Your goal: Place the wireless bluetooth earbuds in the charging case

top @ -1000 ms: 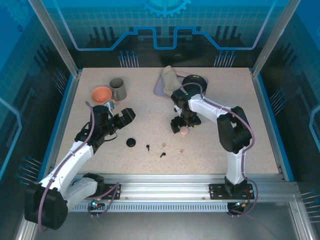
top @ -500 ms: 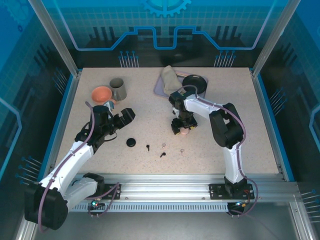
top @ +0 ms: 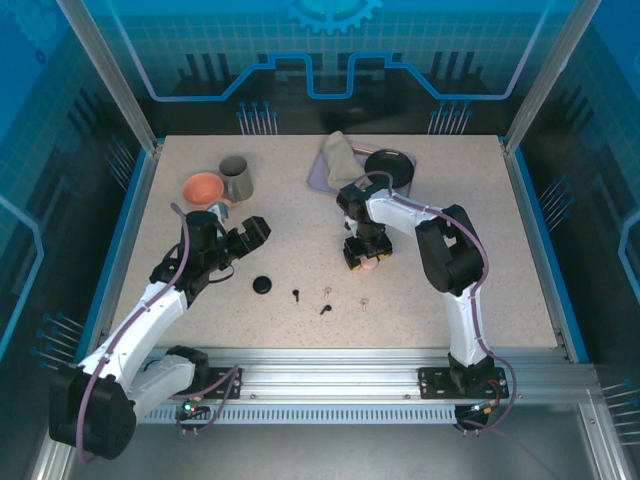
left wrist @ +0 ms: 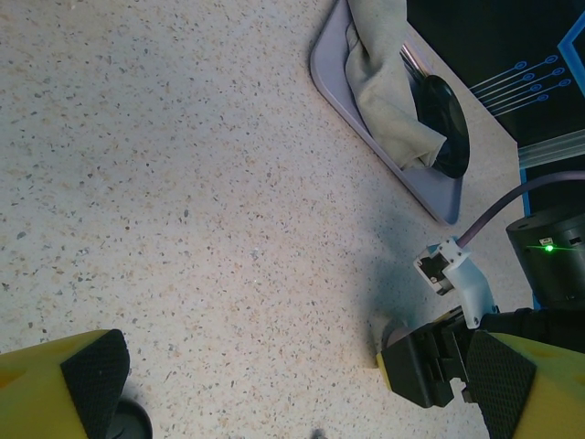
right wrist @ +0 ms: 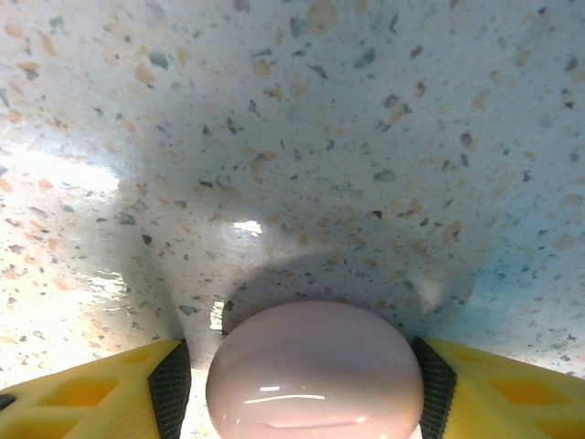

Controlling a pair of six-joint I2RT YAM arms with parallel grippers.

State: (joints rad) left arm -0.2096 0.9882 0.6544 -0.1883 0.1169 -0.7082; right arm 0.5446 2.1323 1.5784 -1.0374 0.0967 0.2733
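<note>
A round, glossy pink charging case [right wrist: 315, 375] lies on the speckled table. My right gripper [right wrist: 303, 384] is shut on it, with black pads [right wrist: 172, 384] close against both of its sides. From above, that gripper [top: 365, 258] stands over the pink case [top: 369, 265] at table centre. Two black earbuds [top: 297, 294] [top: 325, 309] and two pale ones [top: 327, 291] [top: 364, 301] lie loose in front of it. A black round case [top: 262, 285] sits to their left. My left gripper [top: 240, 240] hovers open and empty above the table [left wrist: 292, 375], looking toward the pink case [left wrist: 398, 331].
An orange bowl [top: 203, 187] and a grey cup [top: 236, 178] stand at the back left. A lilac tray [top: 318, 180] holding a beige cloth [top: 340, 155] and a black round dish [top: 388, 165] sits at the back centre. The tray [left wrist: 366, 146] faces the left wrist.
My right gripper's jaws have narrowed onto the pink case, and the right arm's elbow has swung left. The left arm has not moved.
</note>
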